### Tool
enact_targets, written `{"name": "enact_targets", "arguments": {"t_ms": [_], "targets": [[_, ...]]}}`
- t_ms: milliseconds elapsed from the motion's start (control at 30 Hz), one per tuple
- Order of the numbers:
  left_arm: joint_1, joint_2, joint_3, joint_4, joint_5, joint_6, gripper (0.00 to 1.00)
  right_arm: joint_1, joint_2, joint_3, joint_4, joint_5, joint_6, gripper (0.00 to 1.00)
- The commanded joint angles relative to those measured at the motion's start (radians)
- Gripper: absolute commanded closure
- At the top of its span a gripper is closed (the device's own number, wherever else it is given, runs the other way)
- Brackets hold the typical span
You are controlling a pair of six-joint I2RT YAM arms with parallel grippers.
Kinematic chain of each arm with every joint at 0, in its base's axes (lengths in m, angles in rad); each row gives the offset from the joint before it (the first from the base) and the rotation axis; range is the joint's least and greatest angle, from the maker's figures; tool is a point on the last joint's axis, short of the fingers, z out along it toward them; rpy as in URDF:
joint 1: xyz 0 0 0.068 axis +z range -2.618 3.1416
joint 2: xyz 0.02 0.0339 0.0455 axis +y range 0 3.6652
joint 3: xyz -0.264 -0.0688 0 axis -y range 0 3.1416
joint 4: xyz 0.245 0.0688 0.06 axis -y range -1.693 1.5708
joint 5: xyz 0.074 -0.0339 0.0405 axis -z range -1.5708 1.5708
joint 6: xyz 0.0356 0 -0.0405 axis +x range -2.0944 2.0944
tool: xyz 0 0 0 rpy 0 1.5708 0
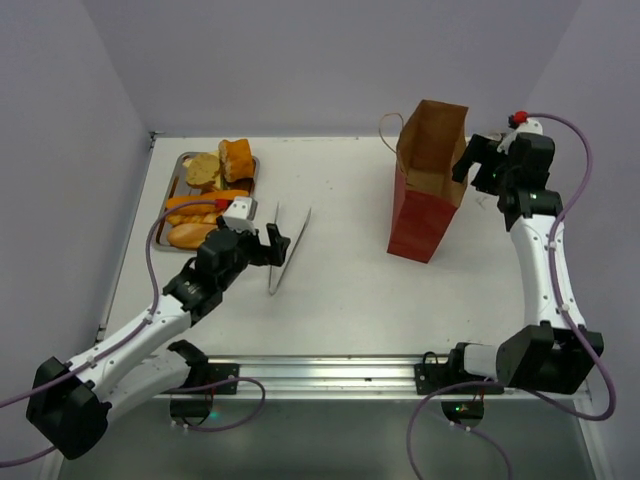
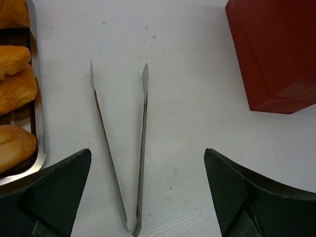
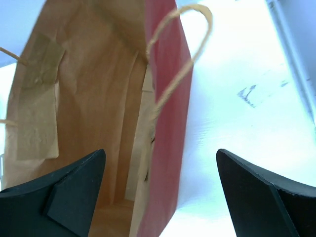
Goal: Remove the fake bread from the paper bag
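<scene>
At two o'clock, the paper bag stands upright, right gripper open astride its wall, apparently letting go of it, left gripper open over tongs, fake bread traying at ten o'clock.

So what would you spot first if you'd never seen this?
The tall red paper bag jumps out first, standing open on the right of the table. Next, the golden bread piled in a steel tray at the far left, with shiny tongs lying in between.
</scene>
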Motion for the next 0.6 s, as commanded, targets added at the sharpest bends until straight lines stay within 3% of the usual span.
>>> {"name": "enact_targets", "arguments": {"t_ms": [0, 167, 300, 567], "targets": [[-0.002, -0.042, 0.029, -0.030, -0.003, 0.014, 0.00, 0.001, -0.089, 0.037, -0.020, 0.085, -0.063, 0.01], [-0.004, -0.078, 0.136, -0.163, -0.021, 0.015, 0.00, 0.001, -0.166, 0.066, -0.074, 0.190, -0.087, 0.01], [-0.002, -0.107, 0.188, -0.254, -0.067, 0.011, 0.00, -0.001, -0.247, -0.005, -0.106, 0.240, -0.123, 0.01], [-0.002, -0.207, 0.201, -0.321, -0.107, -0.003, 0.00, 0.001, -0.381, -0.106, -0.157, 0.295, -0.204, 0.01]]}}
